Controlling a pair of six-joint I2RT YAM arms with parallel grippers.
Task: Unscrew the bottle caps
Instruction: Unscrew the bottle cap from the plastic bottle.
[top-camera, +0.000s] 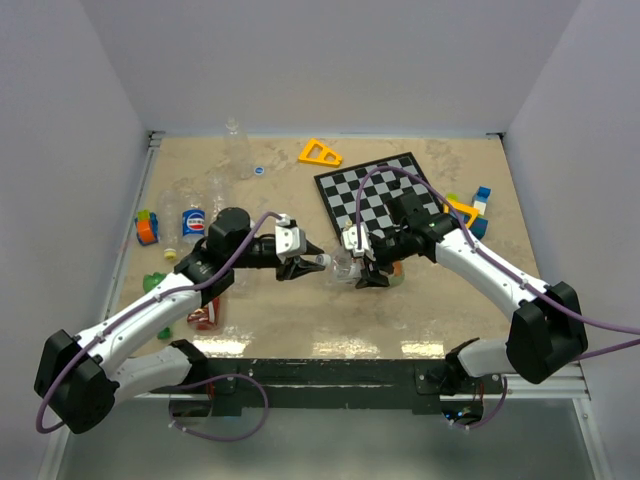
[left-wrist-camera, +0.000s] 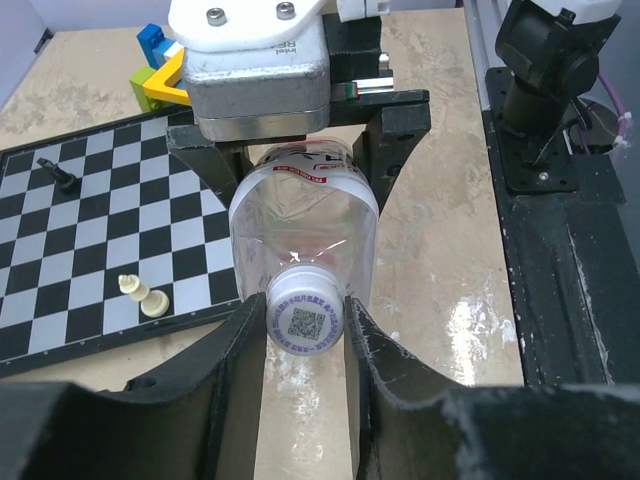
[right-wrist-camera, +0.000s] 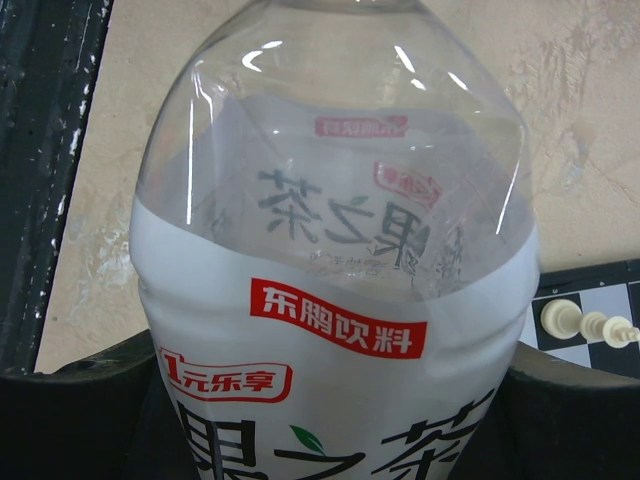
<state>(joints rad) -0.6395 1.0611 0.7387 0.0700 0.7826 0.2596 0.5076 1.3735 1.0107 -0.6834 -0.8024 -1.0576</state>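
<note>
I am pinching the bottle's cap with the left claw (top-camera: 308, 263) while the right claw (top-camera: 367, 272) is clamping the body.

The bottle (left-wrist-camera: 300, 225) is held at a tilt, cap end higher, between the two arms, near the front edge of the chessboard (top-camera: 385, 195) — clear, thin-walled plastic, rounded at the shoulder, wrapped in a glossy white label with red badges. Its cap (left-wrist-camera: 305, 320), a small white disc with a square printed code on top, is sitting squeezed between my left claw's matte black fingers (left-wrist-camera: 225, 360), both touching its rim. The right claw's black fingers are pressing the labelled body from either side. The bottle is clear of the beige, mottled worktop (top-camera: 250, 320).
</note>
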